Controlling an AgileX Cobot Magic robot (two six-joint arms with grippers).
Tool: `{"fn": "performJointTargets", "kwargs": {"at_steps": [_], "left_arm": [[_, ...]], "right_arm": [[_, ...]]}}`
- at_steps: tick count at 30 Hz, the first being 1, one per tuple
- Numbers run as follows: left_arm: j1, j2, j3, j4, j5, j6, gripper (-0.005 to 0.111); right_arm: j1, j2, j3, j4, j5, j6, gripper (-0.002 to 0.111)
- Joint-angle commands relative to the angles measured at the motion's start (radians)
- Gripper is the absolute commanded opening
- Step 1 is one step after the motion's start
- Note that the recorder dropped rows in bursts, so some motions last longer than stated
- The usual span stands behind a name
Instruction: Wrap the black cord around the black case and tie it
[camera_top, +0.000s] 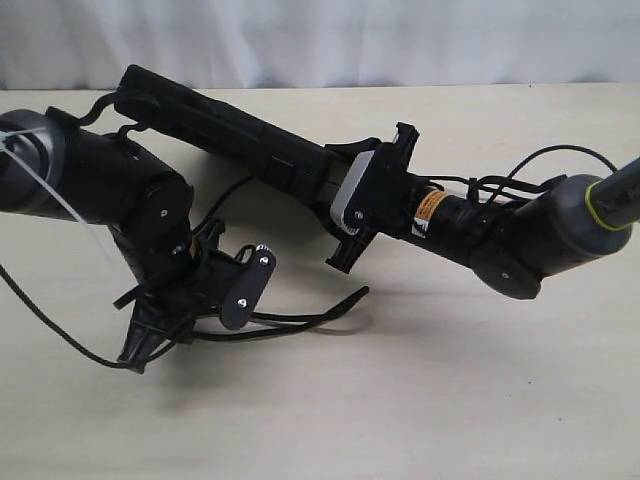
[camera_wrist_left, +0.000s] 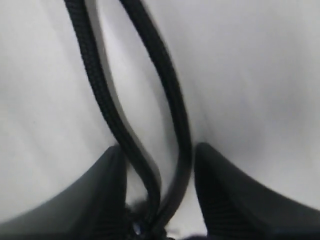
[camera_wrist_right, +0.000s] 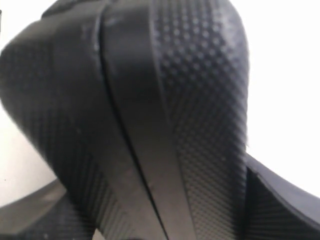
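Toward the far middle of the desk (camera_top: 450, 400), my right jaws clamp the flat matte black plastic case (camera_top: 230, 135), held tilted. Nearer the left edge, my left jaws stand apart around two strands of thin black braided cord (camera_wrist_left: 102, 100). If they close off-centre, I reckon one strand slips out and the wrap goes slack.
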Motion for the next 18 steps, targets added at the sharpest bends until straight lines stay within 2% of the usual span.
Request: {"fn": "performJointTargets", "kwargs": {"at_steps": [1, 4, 11, 15, 18], "left_arm": [[0.001, 0.026, 0.01, 0.017, 0.117, 0.04, 0.02], [0.001, 0.026, 0.01, 0.017, 0.121, 0.04, 0.0], [0.026, -0.029, 0.01, 0.001, 0.139, 0.024, 0.0], [0.091, -0.113, 0.01, -0.071, 0.172, -0.018, 0.0], [0.17, -0.184, 0.01, -0.175, 0.21, -0.024, 0.0]], "right_arm": [[0.002, 0.012, 0.011, -0.019, 0.095, 0.058, 0.004], [0.002, 0.012, 0.011, -0.019, 0.095, 0.062, 0.004], [0.002, 0.012, 0.011, -0.019, 0.095, 0.164, 0.004], [0.002, 0.012, 0.011, -0.019, 0.095, 0.224, 0.004], [0.002, 0.012, 0.011, -0.012, 0.095, 0.268, 0.004]]}}
